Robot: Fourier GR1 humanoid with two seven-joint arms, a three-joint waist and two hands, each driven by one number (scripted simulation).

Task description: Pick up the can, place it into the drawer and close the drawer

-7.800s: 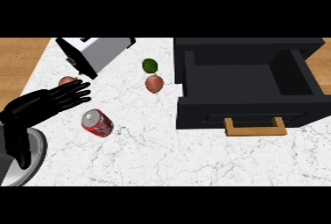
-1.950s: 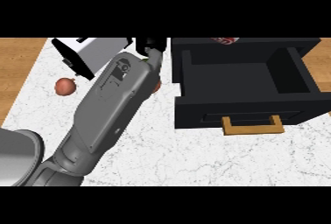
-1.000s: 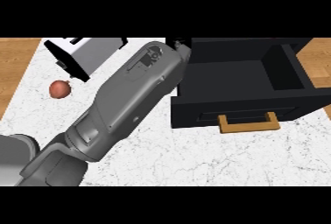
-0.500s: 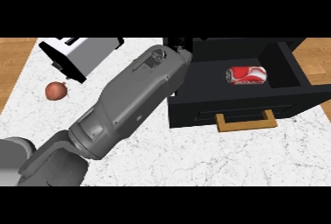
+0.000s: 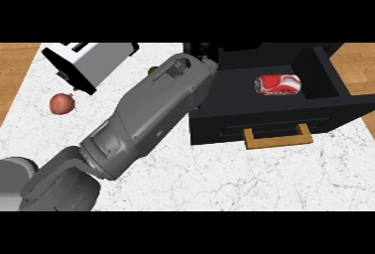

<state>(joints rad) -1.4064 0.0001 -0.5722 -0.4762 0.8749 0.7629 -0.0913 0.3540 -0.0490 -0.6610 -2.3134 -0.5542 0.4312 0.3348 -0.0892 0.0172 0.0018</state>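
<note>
The red and white can [image 5: 278,84] lies on its side inside the open black drawer [image 5: 322,74], towards its back right. My left forearm [image 5: 150,116] reaches from the lower left up to the drawer's back left corner. Only a small black part of my left hand [image 5: 201,49] shows there, dark against the drawer and apart from the can. The drawer is pulled out, with its wooden handle [image 5: 277,137] on the front facing me. My right hand is not in view.
A white toaster [image 5: 88,62] stands at the back left of the marble counter [image 5: 219,183]. A reddish-brown onion [image 5: 62,102] lies left of my forearm. A bit of a green fruit [image 5: 152,70] peeks out beside the arm.
Earlier the can lay on the counter by my left hand. It then appeared above the drawer, and now lies inside it, free of the hand. The forearm has barely moved in the last half second.
</note>
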